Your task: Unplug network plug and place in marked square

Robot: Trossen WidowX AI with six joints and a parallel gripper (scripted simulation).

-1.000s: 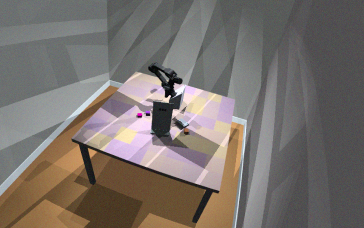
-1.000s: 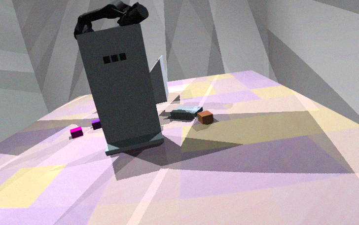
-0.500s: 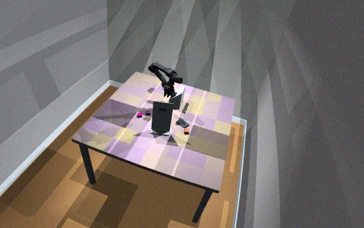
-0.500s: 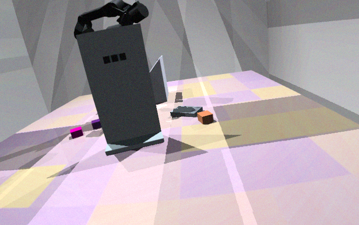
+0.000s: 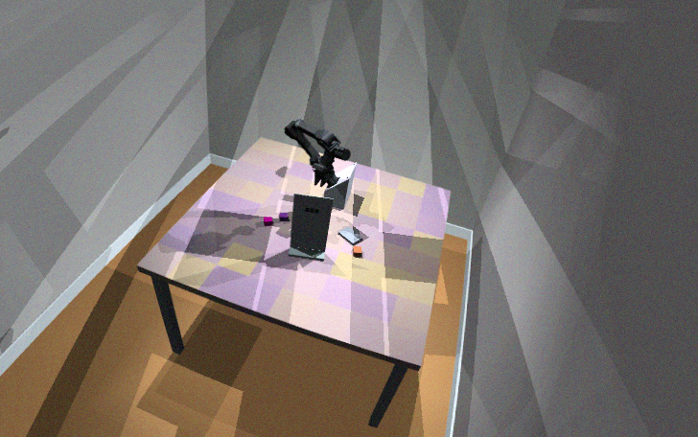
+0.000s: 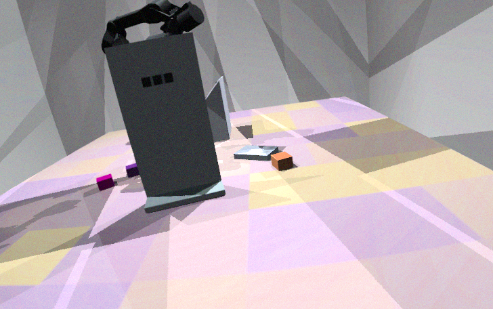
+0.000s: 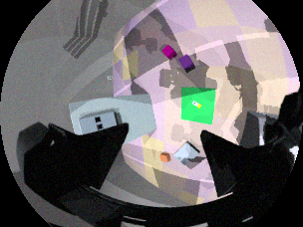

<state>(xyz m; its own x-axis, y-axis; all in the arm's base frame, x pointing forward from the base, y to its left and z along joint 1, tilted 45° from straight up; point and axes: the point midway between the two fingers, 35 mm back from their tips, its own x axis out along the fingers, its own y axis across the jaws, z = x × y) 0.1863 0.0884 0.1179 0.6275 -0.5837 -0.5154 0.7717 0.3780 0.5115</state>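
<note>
The small white and yellow plug lies on the table inside the green marked square, near its middle, with green showing all around it. The dark upright panel stands apart from it and hides plug and square in the top and exterior views. In the wrist view a pale block with dark square openings shows at the panel. My gripper is wide open and empty, raised above the table behind the panel. Nothing touches its fingers. The exterior view does not show the fingers.
A pale upright board stands close to the arm. A flat grey slab lies near an orange block. Magenta and purple blocks lie opposite.
</note>
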